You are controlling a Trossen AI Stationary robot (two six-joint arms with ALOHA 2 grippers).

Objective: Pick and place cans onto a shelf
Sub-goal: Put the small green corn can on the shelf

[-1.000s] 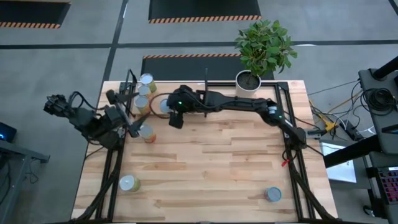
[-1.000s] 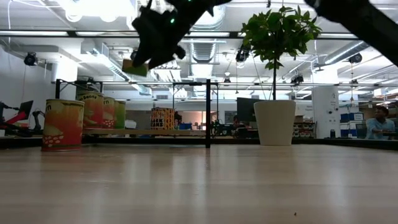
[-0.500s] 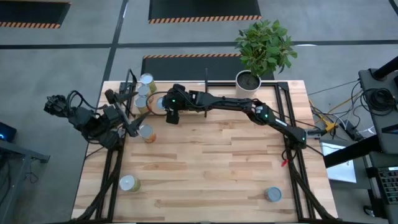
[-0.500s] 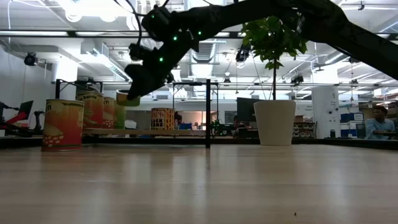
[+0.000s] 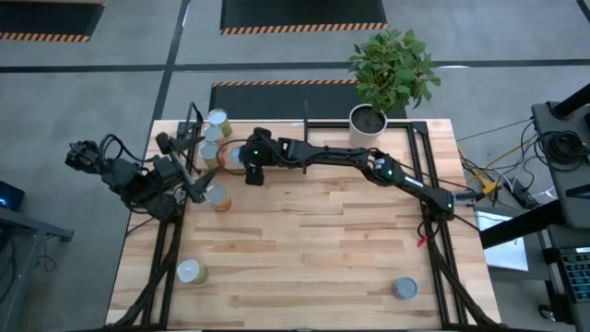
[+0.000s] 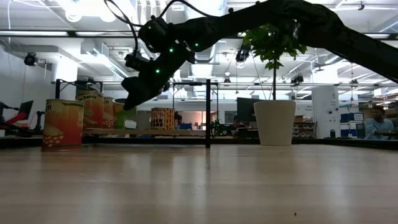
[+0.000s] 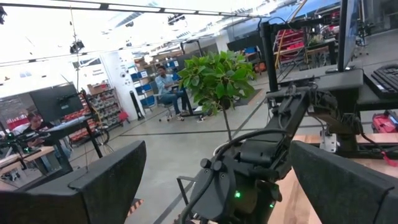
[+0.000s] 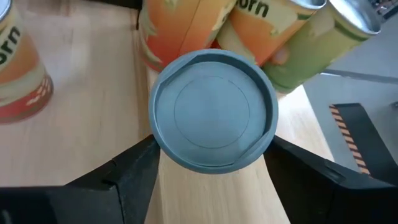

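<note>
Hovering over the shelf [image 5: 277,145], the right pincer [image 8: 208,163] clamps a blue-lidded can [image 8: 213,110] by its sides, axis tilted, with 3 shelved cans [image 5: 216,135] just beyond it. Left pincer [image 5: 201,184] waits wide open, beside another can [image 5: 218,196] on the worktop [image 5: 323,240].

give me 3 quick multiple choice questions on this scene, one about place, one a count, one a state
1. Where is the right gripper?
A. over the shelf's near edge, beside the standing cans
B. by the white plant pot
C. at the table's near right corner

2. How many loose cans stand along the wooden table's near edge?
A. none
B. two
C. five

3. What does the right gripper hold?
A. nothing
B. a leaf
C. a blue-grey-topped metal can

Answers: 1 A, the high view shows it at the light-wood shelf. 2 B, one near-left, one near-right. 3 C, the right wrist view shows fingers clamping it.
</note>
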